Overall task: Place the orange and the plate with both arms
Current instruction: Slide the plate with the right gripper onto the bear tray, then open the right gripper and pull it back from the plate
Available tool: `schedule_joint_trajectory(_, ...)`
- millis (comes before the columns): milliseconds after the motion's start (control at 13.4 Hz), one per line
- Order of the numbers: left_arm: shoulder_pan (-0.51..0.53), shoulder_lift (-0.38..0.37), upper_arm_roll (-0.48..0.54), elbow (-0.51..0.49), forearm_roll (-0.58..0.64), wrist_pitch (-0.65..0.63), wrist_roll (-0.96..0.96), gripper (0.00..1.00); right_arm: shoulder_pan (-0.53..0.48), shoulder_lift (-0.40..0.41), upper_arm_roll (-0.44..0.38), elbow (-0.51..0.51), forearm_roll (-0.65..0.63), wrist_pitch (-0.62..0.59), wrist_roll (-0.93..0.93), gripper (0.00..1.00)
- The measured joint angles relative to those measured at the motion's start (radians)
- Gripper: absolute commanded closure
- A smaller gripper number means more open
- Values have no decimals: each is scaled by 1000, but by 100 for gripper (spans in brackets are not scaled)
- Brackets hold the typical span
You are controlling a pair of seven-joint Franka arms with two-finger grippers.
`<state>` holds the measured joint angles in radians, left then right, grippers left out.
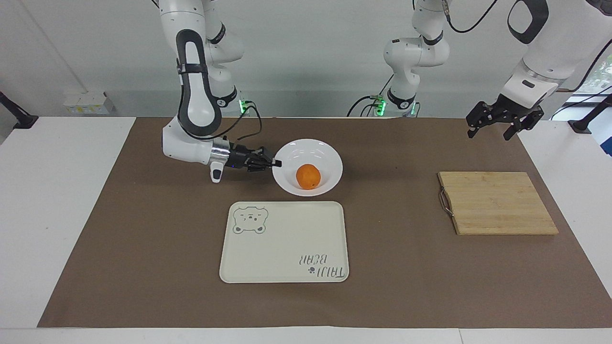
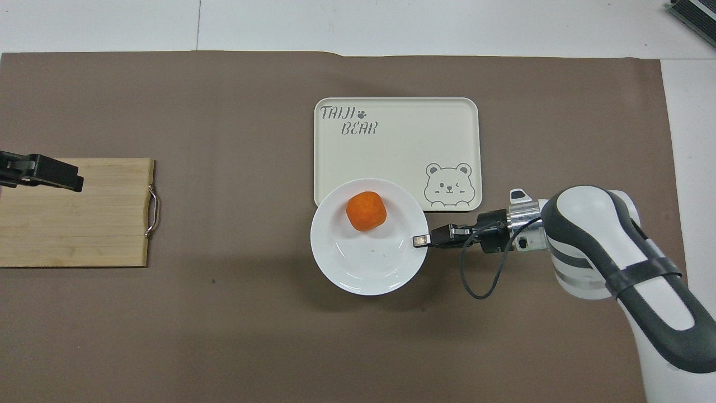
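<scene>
The white plate (image 1: 311,152) hangs tilted above the mat, its rim pinched by my right gripper (image 1: 276,164). The orange (image 1: 308,176) sits low in the plate, close to the rim that faces the tray. In the overhead view the plate (image 2: 363,263) overlaps the edge of the tray nearest the robots, the orange (image 2: 366,211) lies on it, and my right gripper (image 2: 420,240) is shut on its rim. My left gripper (image 1: 488,135) is open and empty, up in the air toward the left arm's end; in the overhead view my left gripper (image 2: 67,176) covers the wooden board's corner.
A cream bear tray (image 1: 287,239) lies mid-table on the brown mat; it also shows in the overhead view (image 2: 391,145). A wooden cutting board (image 1: 497,203) with a metal handle lies toward the left arm's end, and shows in the overhead view too (image 2: 72,224).
</scene>
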<state>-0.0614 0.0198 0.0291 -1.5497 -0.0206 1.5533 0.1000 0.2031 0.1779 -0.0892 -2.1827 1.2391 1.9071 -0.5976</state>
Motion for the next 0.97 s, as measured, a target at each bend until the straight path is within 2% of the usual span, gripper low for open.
schedule_joint_trajectory(224,0,-1,0,0,0,0,0,0,-4,90,-6,162,0,3,72,100)
schedule_joint_trajectory(524,0,-2,0,0,0,0,0,0,-18,252,-13,375,0,9,165,100)
schedule_joint_trajectory(748,0,-2,0,0,0,0,0,0,-45,338,-16,436,-13,26,166,100)
schedule_joint_trajectory(972,0,-2,0,0,0,0,0,0,-76,363,-17,447,-71,26,166,100)
